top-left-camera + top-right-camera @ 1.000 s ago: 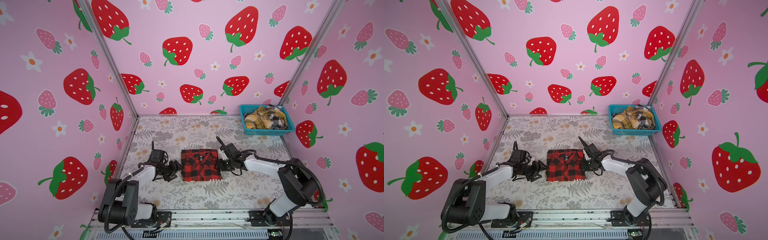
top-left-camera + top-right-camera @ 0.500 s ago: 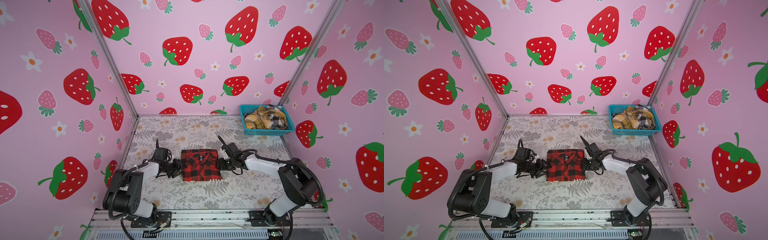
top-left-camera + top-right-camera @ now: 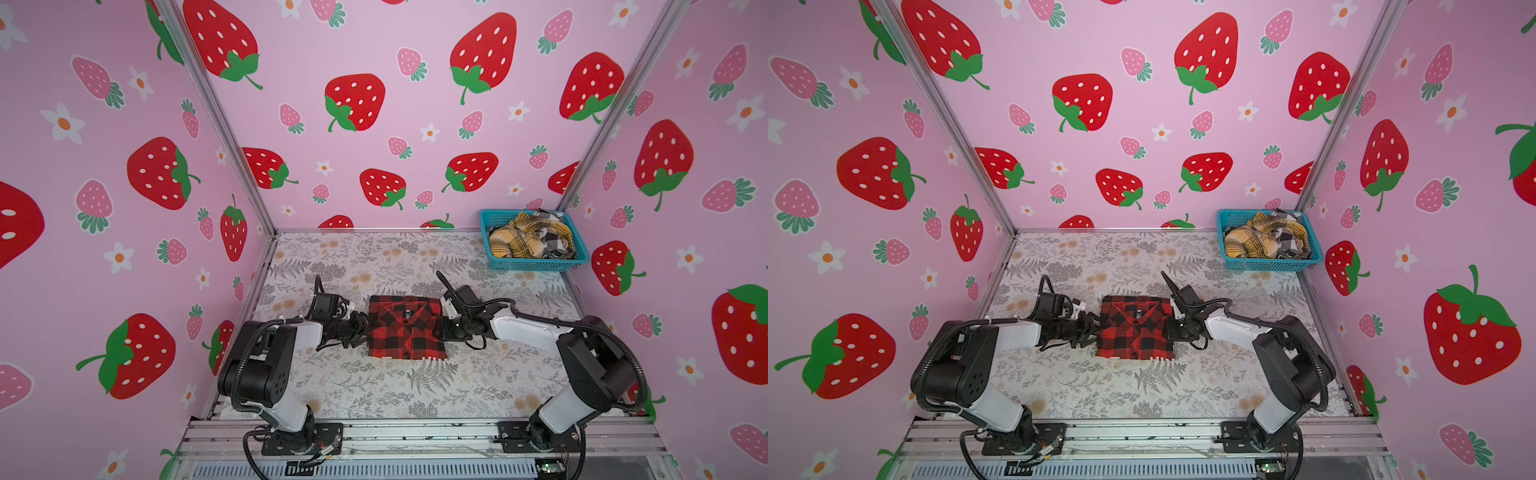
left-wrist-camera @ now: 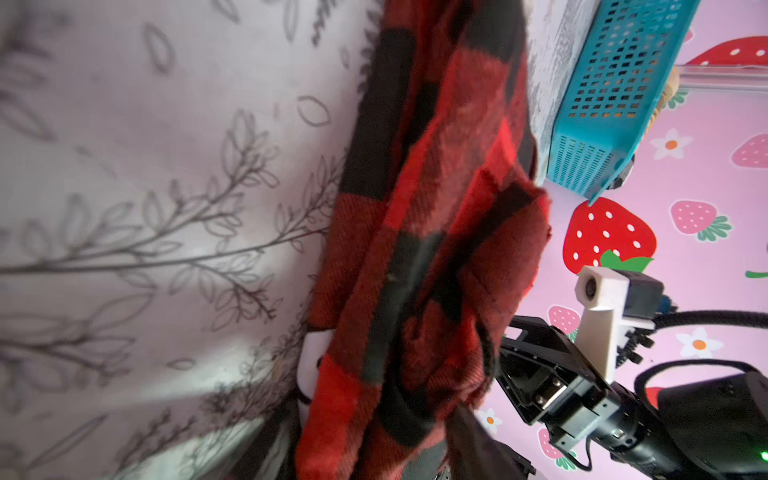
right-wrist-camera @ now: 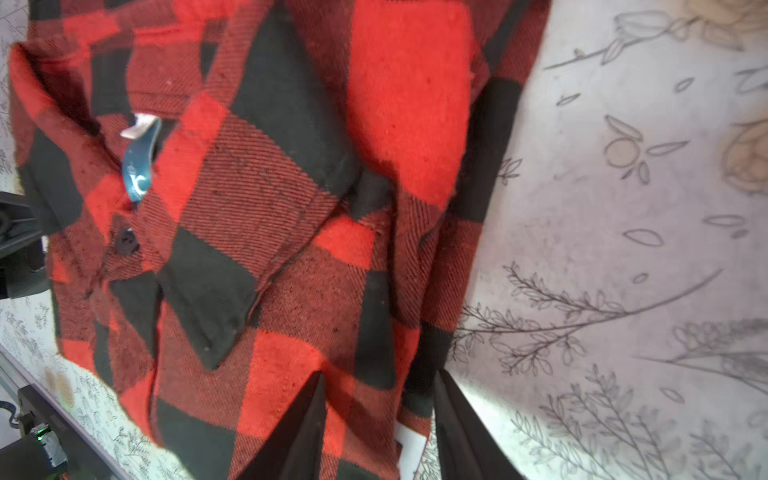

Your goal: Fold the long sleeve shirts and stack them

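A red-and-black check long sleeve shirt [image 3: 405, 328] [image 3: 1136, 328] lies folded into a square, collar up, in the middle of the floral table. My left gripper [image 3: 361, 328] [image 3: 1092, 330] is at its left edge. In the left wrist view the shirt's edge [image 4: 436, 249] bunches up between the fingers and hides most of the left gripper [image 4: 386, 449]. My right gripper [image 3: 442, 328] [image 3: 1170, 328] is at the right edge. In the right wrist view its two dark fingers straddle the shirt's folded edge [image 5: 291, 208], and cloth fills the right gripper [image 5: 378, 374].
A blue basket [image 3: 536, 264] [image 3: 1266, 264] in the back right corner holds crumpled yellow and black-and-white plaid shirts [image 3: 519, 241]. Pink strawberry walls close in three sides. A metal rail [image 3: 415, 432] runs along the front. The right arm [image 4: 582, 395] shows in the left wrist view.
My left gripper has moved right up to the shirt's left edge and narrowed around it. The right gripper stayed at the right edge and narrowed slightly.
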Robot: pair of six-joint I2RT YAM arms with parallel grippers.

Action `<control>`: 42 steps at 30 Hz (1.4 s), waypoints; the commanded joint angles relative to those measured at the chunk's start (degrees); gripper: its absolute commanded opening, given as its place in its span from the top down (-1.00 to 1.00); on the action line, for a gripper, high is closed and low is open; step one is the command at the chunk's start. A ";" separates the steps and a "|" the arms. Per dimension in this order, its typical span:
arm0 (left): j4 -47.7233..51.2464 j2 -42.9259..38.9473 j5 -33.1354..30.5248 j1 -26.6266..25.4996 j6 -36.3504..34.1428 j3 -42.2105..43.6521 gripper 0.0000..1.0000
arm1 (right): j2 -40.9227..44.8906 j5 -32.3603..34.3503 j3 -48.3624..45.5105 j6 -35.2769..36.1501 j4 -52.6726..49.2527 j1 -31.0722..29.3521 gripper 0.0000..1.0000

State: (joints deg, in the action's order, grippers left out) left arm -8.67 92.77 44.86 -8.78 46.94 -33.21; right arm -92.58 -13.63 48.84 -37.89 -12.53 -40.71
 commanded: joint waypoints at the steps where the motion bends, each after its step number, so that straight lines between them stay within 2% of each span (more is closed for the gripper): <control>1: 2.02 1.43 -3.20 -0.92 1.03 1.16 0.02 | -0.68 -0.33 -1.52 -1.17 0.08 0.33 0.12; 11: 3.46 1.89 -3.99 -3.41 1.44 -1.46 0.56 | -1.13 -0.64 -2.43 -1.49 0.93 0.30 0.13; 17: 3.99 0.57 -2.97 -3.86 3.04 -3.18 0.79 | -1.28 -0.79 -2.52 -1.57 1.07 0.28 0.13; 21: 10.06 -1.89 -4.48 -4.61 0.28 -6.57 0.87 | -0.58 -0.52 -2.52 -1.74 1.08 0.30 0.13; 25: 20.88 -3.36 -9.82 -6.20 -6.41 -11.99 1.00 | 0.51 -0.02 -2.09 -2.16 0.65 0.28 0.13; 29: 27.58 -2.49 -14.18 -6.51 -9.58 -15.30 1.00 | 2.66 1.85 -1.43 -2.25 -0.29 0.37 0.13; 42: 38.98 -1.51 -23.62 -6.58 -17.41 -22.09 1.00 | 7.47 4.09 -1.47 -2.18 -1.73 1.25 0.13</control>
State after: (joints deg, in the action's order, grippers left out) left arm 25.63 90.48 24.43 -15.22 32.93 -52.49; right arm -86.48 -10.83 47.27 -39.40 -13.08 -39.83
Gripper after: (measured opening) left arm 0.075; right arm 0.436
